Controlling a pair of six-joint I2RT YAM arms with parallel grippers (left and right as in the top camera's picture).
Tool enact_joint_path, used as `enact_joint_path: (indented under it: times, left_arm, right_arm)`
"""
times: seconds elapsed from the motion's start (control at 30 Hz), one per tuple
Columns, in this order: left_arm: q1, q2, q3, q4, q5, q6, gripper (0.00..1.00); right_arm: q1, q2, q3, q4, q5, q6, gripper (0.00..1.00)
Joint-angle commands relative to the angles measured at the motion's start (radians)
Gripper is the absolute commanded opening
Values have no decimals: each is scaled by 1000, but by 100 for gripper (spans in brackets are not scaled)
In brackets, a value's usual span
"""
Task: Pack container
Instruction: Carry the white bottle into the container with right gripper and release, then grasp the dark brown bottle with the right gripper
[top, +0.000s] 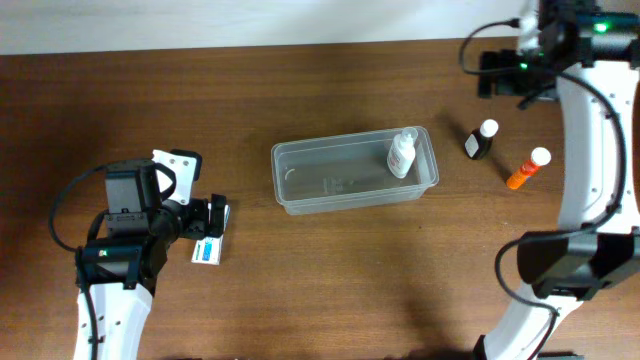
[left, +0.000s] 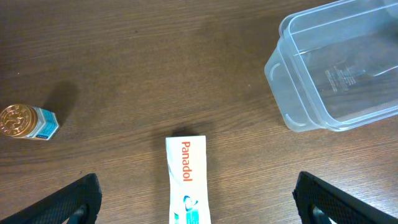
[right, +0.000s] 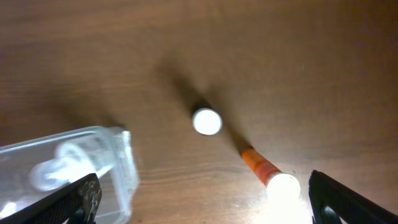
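The clear plastic container (top: 300, 205) sits mid-table with a white bottle (top: 402, 153) standing in its right end. It also shows in the left wrist view (left: 292, 118) and the right wrist view (right: 121, 165). My left gripper (top: 207, 228) is open, and a white Panadol box (left: 185, 177) lies flat on the table well below its fingers (left: 198, 205), untouched. My right gripper (top: 505, 78) is open and empty, high above a dark bottle with a white cap (right: 207, 121) and an orange bottle (right: 264, 169), both right of the container.
A small jar with a gold lid (left: 26, 121) lies on the table left of the Panadol box (top: 209, 250). The dark bottle (top: 481, 139) and the orange bottle (top: 527, 168) stand near the right arm's white link (top: 600, 150).
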Motion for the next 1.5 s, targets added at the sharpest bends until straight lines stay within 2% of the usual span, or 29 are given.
enact_joint_path:
  times: [0.0, 0.17, 0.47, 0.6, 0.67, 0.83, 0.87, 0.9, 1.0, 1.07, 1.47]
  left_arm:
    - [0, 4, 21, 0, 14, 9, 99]
    - [0, 4, 21, 0, 13, 9, 99]
    - [0, 4, 21, 0, 10, 9, 100]
    - [0, 4, 21, 0, 10, 9, 99]
    - [0, 4, 21, 0, 10, 9, 99]
    - [0, 4, 21, 0, 10, 9, 99]
    - [0, 4, 21, 0, 10, 9, 99]
    - [0, 4, 21, 0, 10, 9, 99]
    - [0, 4, 21, 0, 10, 9, 99]
    - [0, 4, 21, 0, 10, 9, 100]
    - [0, 4, 21, 0, 10, 9, 99]
  right_arm:
    - [-42, 61, -52, -1, -64, -32, 98]
    - [-53, 123, -90, -5, -66, -80, 99]
    - [-44, 239, -93, 23, -65, -79, 100]
    - [-45, 292, -93, 38, -64, -80, 93]
    - [-44, 319, -93, 38, -65, -79, 84]
    - [-44, 330, -93, 45, -66, -79, 72]
    - [-44, 330, -93, 48, -66, -79, 67]
    - [-44, 330, -93, 50, -66, -79, 58]
    - [-44, 330, -93, 54, -65, -79, 43]
    - [-44, 330, -93, 55, -66, -79, 36]
    - [-43, 328, -90, 53, -65, -80, 24]
